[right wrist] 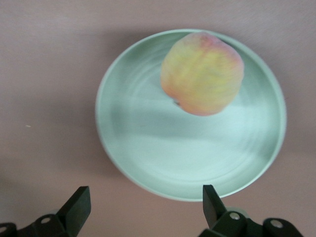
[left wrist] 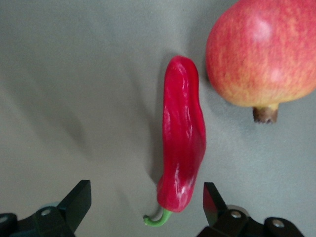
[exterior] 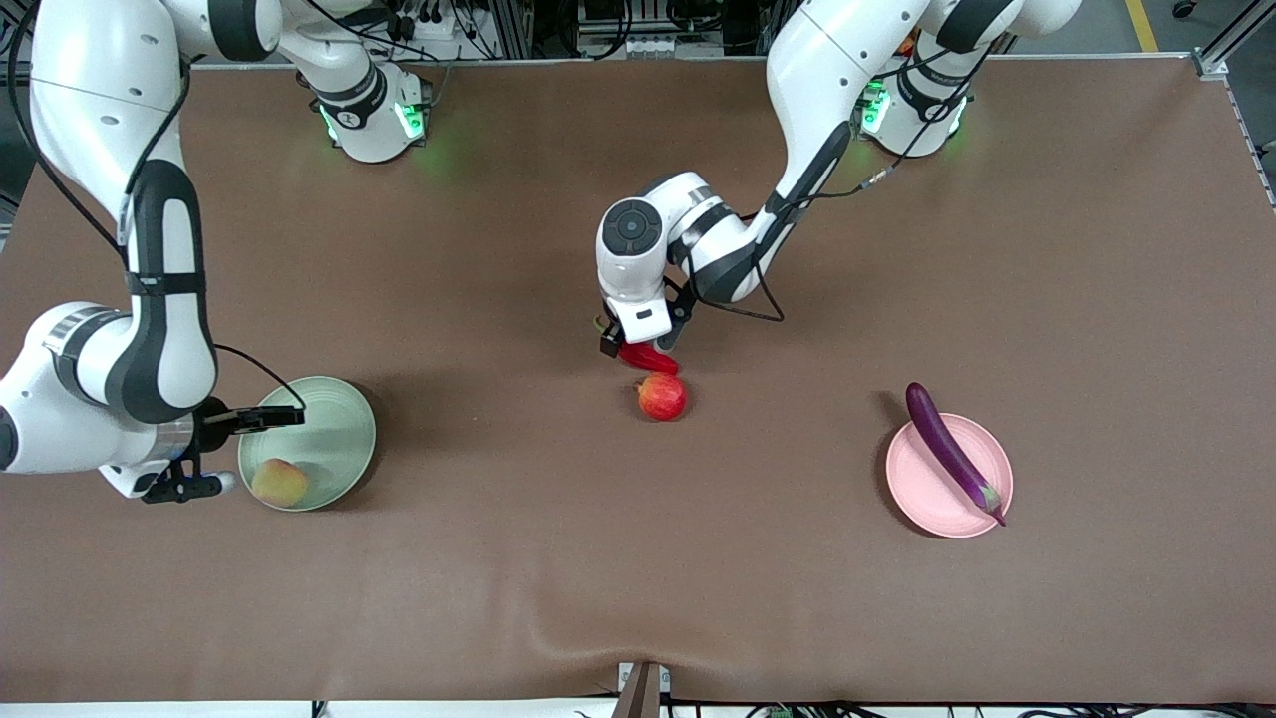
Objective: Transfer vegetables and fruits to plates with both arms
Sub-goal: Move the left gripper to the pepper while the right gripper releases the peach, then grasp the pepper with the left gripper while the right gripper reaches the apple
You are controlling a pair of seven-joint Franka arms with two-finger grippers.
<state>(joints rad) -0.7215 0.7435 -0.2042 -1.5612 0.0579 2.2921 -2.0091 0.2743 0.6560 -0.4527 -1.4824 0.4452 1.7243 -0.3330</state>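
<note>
The 2 plates sit on the brown desk [exterior: 638, 578], well apart. The mint green plate [exterior: 334, 419] lies toward the right arm's end, and the peach [exterior: 280, 482] rests on it, in the part nearer the front camera. In the right wrist view the peach [right wrist: 202, 73] lies inside the plate's rim [right wrist: 106, 133]. The right gripper [exterior: 214, 454] hangs at that plate's edge, fingers spread and released, holding nothing.

The pink plate [exterior: 922, 484] lies toward the left arm's end. The purple eggplant [exterior: 949, 449] lies across it at a slant, its ends reaching past the rim.

Near the middle of the desk the red chili pepper [exterior: 650, 358] lies flat, with the pomegranate [exterior: 662, 396] just beside it, nearer the front camera. The left gripper [exterior: 638, 344] is low over the chili. The left wrist view shows its 2 fingers [left wrist: 76, 200] wide apart, 1 on either side of the chili's [left wrist: 181, 143] stem end, not clamped on it; the pomegranate [left wrist: 261, 52] sits next to the chili's tip.
</note>
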